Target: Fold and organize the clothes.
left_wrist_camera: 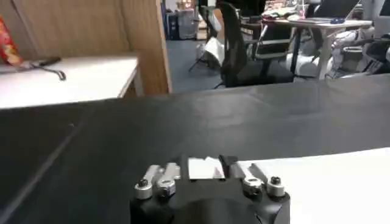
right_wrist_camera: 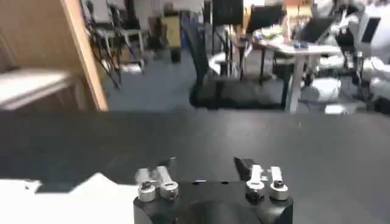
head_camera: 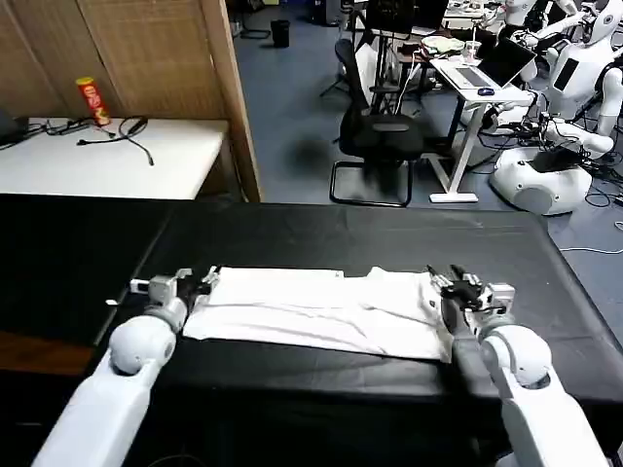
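White T-shirt [head_camera: 321,311] lies flat, folded into a long strip, centre of the head frame on the black table [head_camera: 321,233]. Left gripper [head_camera: 207,280] sits at the shirt's left end, fingers [left_wrist_camera: 228,164] closed on the edge. Right gripper [head_camera: 443,279] is at the right end, fingers apart over bare table. Office chair [head_camera: 380,131] sits far behind.

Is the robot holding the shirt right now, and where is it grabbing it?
The left gripper pinches the T-shirt at its left end. The right gripper is open at the shirt's right end, holding nothing.
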Action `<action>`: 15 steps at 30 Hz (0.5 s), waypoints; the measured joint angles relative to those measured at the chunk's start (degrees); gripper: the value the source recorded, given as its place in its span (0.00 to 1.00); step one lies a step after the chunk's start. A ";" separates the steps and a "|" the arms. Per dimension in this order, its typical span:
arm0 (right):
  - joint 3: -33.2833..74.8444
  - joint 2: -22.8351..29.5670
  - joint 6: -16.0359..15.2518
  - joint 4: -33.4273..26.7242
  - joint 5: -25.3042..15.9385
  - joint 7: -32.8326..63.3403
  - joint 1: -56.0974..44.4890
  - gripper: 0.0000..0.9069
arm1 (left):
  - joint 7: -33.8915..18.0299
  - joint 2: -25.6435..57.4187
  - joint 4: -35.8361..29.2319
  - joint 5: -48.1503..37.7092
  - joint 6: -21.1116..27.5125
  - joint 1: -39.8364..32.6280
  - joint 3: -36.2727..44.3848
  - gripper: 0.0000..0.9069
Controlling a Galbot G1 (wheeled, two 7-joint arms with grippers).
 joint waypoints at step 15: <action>2.33 -0.60 0.10 10.81 1.33 -0.01 -6.34 0.97 | 1.14 -5.96 -3.61 0.06 -1.95 11.11 -6.05 0.56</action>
